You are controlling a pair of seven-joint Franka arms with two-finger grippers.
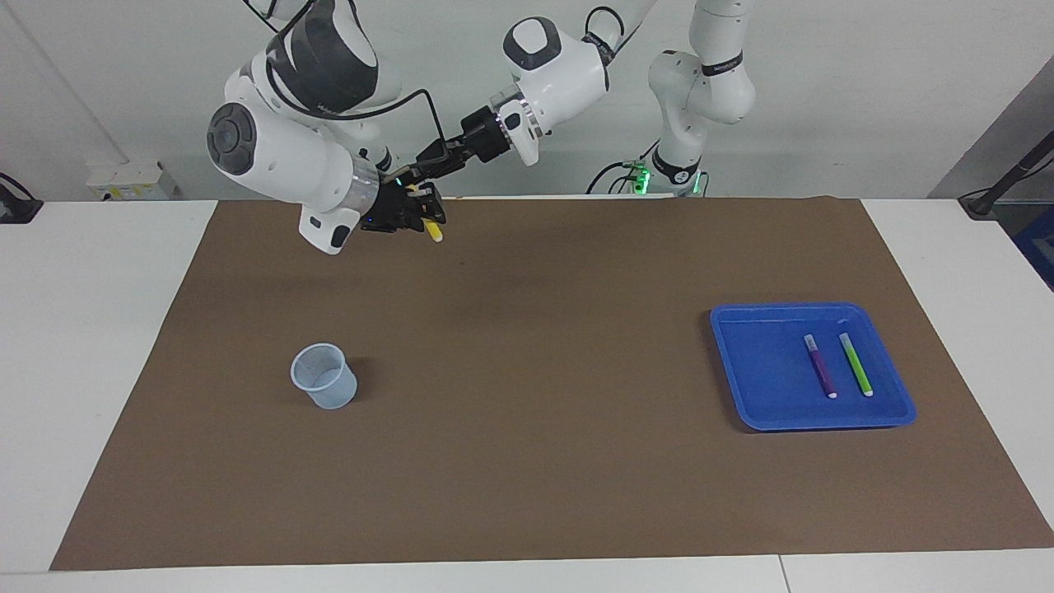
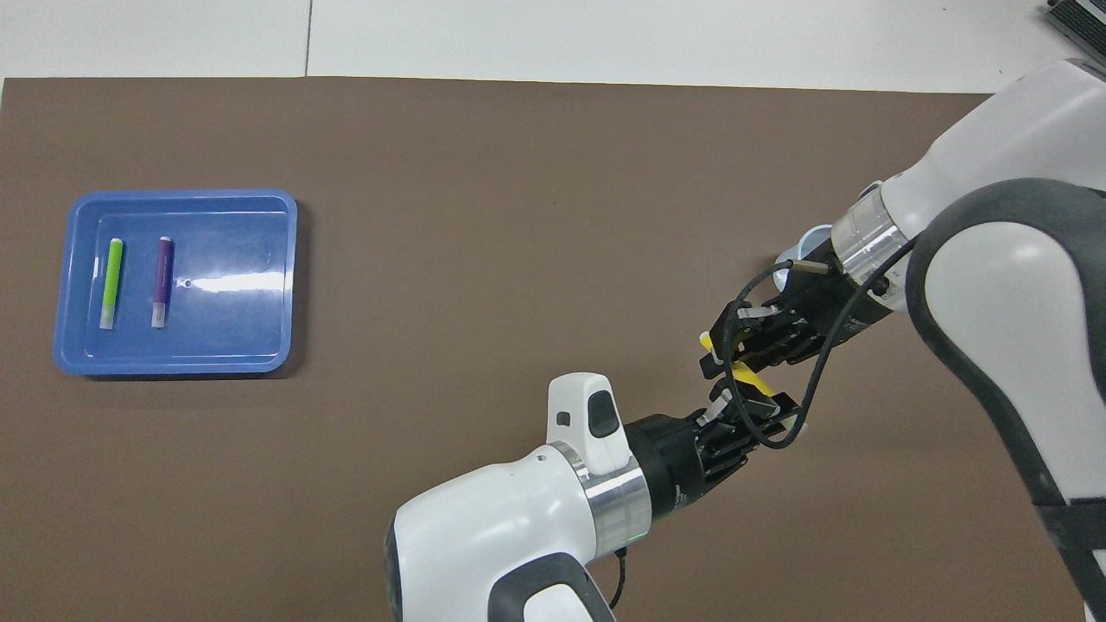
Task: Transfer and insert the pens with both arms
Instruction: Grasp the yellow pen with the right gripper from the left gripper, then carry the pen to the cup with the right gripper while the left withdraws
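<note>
A yellow pen (image 1: 433, 231) (image 2: 745, 375) hangs tilted in the air over the brown mat, yellow end down. My left gripper (image 1: 412, 175) (image 2: 760, 408) is shut on it, reaching across from the left arm's end. My right gripper (image 1: 422, 216) (image 2: 721, 347) is at the same pen, and its hand hides the pen's upper part in the facing view. A purple pen (image 1: 820, 366) (image 2: 162, 281) and a green pen (image 1: 855, 364) (image 2: 111, 283) lie side by side in the blue tray (image 1: 741, 329) (image 2: 173, 197).
A pale blue cup (image 1: 324, 376) (image 2: 799, 255) stands upright on the brown mat (image 1: 535, 412) toward the right arm's end; in the overhead view the right arm covers most of it. The tray sits toward the left arm's end.
</note>
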